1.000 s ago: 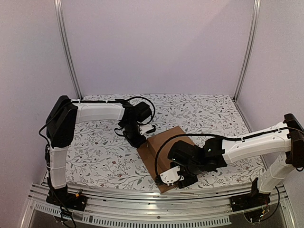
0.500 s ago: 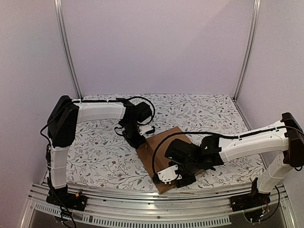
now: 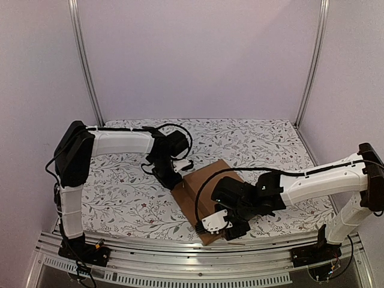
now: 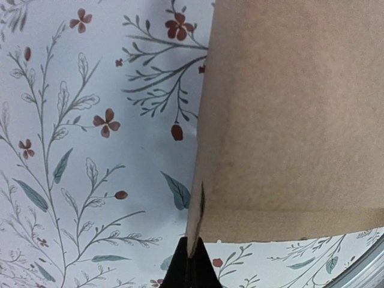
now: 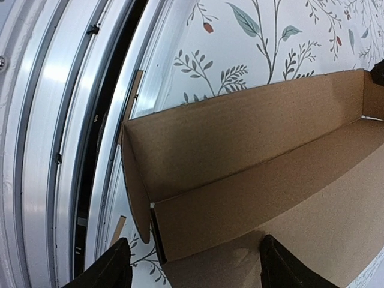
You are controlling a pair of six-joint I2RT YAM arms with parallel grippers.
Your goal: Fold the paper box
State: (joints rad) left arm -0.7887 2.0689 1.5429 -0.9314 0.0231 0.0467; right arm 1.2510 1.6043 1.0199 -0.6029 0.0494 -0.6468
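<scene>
Top view: the paper box [image 3: 201, 180] lies near the front of the floral table [image 3: 120, 192], with the left gripper [image 3: 171, 177] at its far-left corner and the right gripper [image 3: 219, 225] over its near end.

Left wrist: closed fingertips pinch the cardboard wall at the box's corner [image 4: 288, 120], probably bracing it.

Right wrist: fingers [image 5: 114, 267] spread wide above the open tray, one side wall [image 5: 252, 138] already raised. The walls are apparently being formed; next, close on the near end flap and tuck it in.

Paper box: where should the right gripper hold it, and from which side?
Probably the raised wall of the box, from above, a finger each side. It stands upright and thin, so the open right gripper can straddle it; the flat floor offers no edge.
</scene>
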